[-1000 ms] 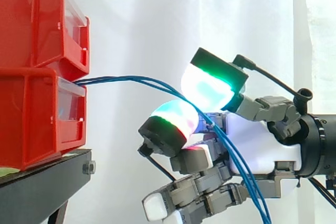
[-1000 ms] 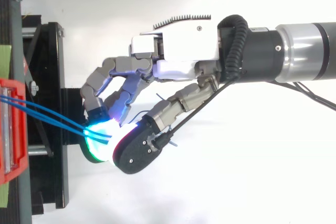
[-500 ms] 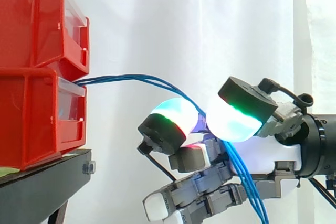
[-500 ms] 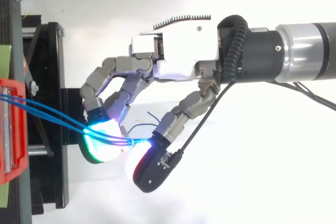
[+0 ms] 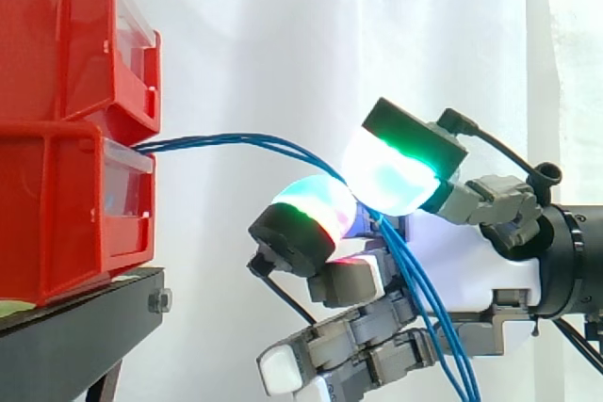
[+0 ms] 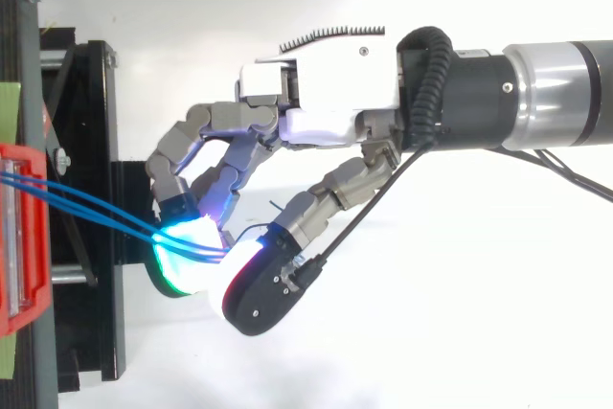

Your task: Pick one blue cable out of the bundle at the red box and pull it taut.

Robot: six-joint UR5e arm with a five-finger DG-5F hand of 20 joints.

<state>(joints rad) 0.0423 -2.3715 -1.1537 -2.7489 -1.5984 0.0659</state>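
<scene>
Side view has the blue cables leaving the gap between the upper red bin and the lower red bin at the left of the frame. They arc rightwards across the white curtain to the hand at centre right, then drop away to the lower right edge. The bins sit on a black stand in the lower left corner.

Two glowing fingertips, one cyan and green above and one cyan and red below, meet at the point where the strands bend downward. In the top view the strands run from the lower red bin at the left edge straight into the seam between those two pads, so the hand is curled in a pinch on the cables. The remaining fingers are folded underneath, away from the strands.

Reaching and closing look done. Selection is doubtful: several strands converge at the pads, and I cannot tell whether one alone or the whole bundle is caught there. Pulling is not yet done, since the span from the bins to the pads curves in a loose bow, not a straight line. Left to do, by my reckoning: confirm a single strand and draw it away from the bins until it straightens.

No writing, label or brand mark is legible on the bins, stand or hand.
</scene>
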